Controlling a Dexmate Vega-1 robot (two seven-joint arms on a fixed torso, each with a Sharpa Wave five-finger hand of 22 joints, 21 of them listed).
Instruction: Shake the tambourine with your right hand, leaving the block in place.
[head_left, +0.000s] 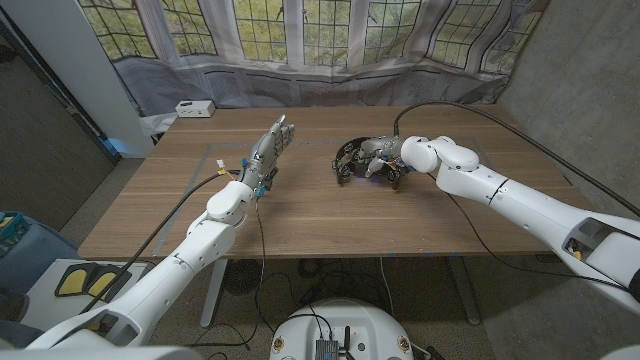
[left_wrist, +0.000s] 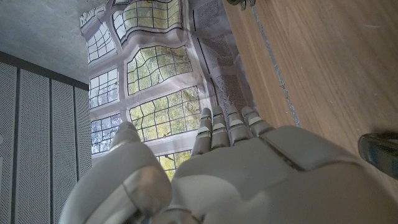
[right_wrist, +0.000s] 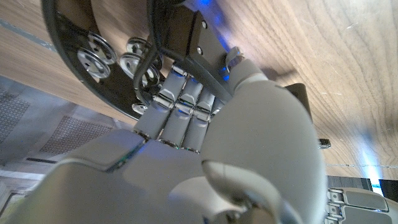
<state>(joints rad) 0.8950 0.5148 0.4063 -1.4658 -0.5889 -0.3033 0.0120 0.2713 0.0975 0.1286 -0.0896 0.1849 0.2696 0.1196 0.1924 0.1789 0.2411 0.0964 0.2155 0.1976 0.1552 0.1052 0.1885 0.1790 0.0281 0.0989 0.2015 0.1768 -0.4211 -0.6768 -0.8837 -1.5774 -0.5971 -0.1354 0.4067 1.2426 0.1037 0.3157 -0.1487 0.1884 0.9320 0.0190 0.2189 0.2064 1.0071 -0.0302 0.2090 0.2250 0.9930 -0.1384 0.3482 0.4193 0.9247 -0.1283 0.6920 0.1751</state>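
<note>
A black tambourine (head_left: 350, 158) with metal jingles sits at the table's middle right. My right hand (head_left: 386, 155) is on its right side. In the right wrist view the fingers (right_wrist: 180, 106) curl over the tambourine's dark rim (right_wrist: 93, 59) beside the jingles, gripping it. A blue glow shows under the rim. My left hand (head_left: 268, 150) stands raised over the table's middle left, fingers straight and close together, holding nothing. From the left wrist view the fingertips of that hand (left_wrist: 249, 168) point toward the windows.
A small white box (head_left: 194, 107) lies at the table's far left corner. Black cables run along both arms and over the table (head_left: 320, 215). Curtained windows stand behind the far edge. A small white plug (head_left: 218, 163) sits left of my left hand.
</note>
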